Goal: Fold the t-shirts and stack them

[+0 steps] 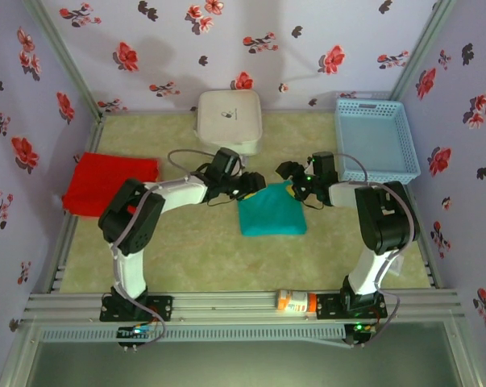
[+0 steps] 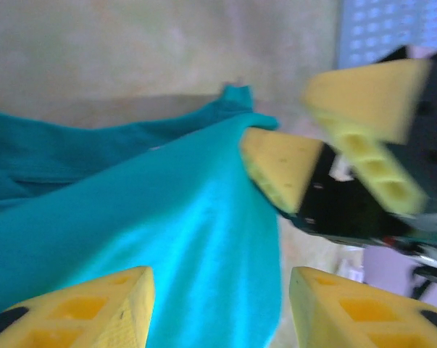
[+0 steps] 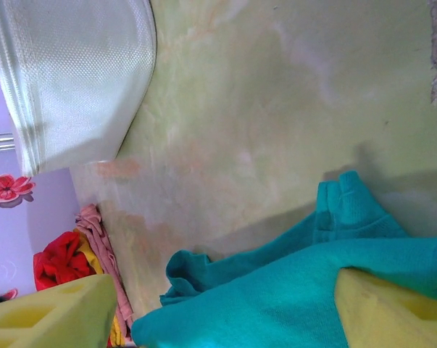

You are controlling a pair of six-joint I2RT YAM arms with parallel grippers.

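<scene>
Left end effector [image 1: 247, 188] and right end effector [image 1: 296, 190], both spread open, crowd the teal t-shirt [image 1: 271, 214], white box [image 1: 229, 118] beyond.

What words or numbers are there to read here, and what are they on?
No text is readable.
white box: small dark mark on the lid, too small to read.
orange bottle on the front rail: label too small to read.
teal t-shirt: no print showing.

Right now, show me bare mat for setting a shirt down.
Bare: the near strip between the teal tee and the front rail; the back gap between the white box and the blue basket. Crowded: the middle, where the left pincer and right pincer meet at the teal tee.
</scene>
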